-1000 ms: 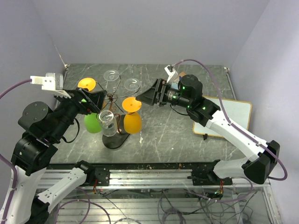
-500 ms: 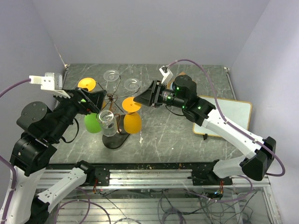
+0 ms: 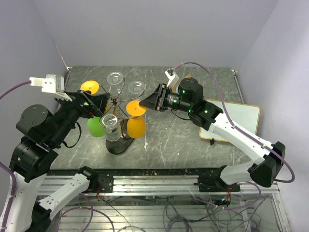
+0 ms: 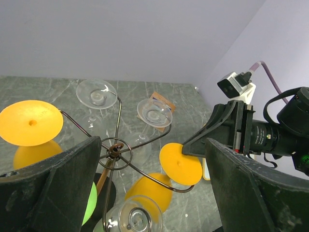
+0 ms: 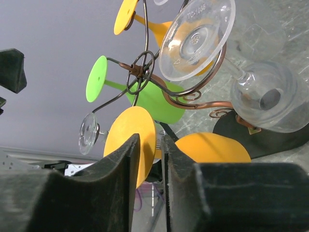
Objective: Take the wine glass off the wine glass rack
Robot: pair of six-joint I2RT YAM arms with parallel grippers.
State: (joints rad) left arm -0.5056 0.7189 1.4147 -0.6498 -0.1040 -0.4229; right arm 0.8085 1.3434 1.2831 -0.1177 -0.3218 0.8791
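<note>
— Six glasses hang bowl-down on the wine glass rack [image 3: 115,100]. Which one is in play?

— The orange wine glass [image 3: 136,127] on the scroll arm that points toward the right side of the table. Its stem runs close to vertical, with the foot disc [image 5: 129,140] on top, caught in the wire. The right gripper [image 3: 142,103] comes in level from the right, its tips at that disc's rim.

— Holding it?

— I cannot tell. In the right wrist view the fingers [image 5: 111,174] leave only a narrow slit, and the disc's edge lines up with it, but contact isn't visible. The left gripper [image 3: 94,104] is spread wide on the far side of the post, near the green glass [image 3: 95,128], so the right arm is plainly the nearer one.

— Which way out?

— I'd judge outward along the wire, away from the central hub and toward the right arm. That is the way the arm opens, so the foot has to slide rather than lift straight up.

— Room?

— It's tight inward. One clear glass [image 3: 136,88] hangs just behind and another clear glass [image 3: 111,126] sits just beside the orange bowl. To the right there is bare grey marbled tabletop [image 3: 178,140] before the white board [image 3: 241,116]. The wire stand looks light, so a sideways tug could rock it.
</note>
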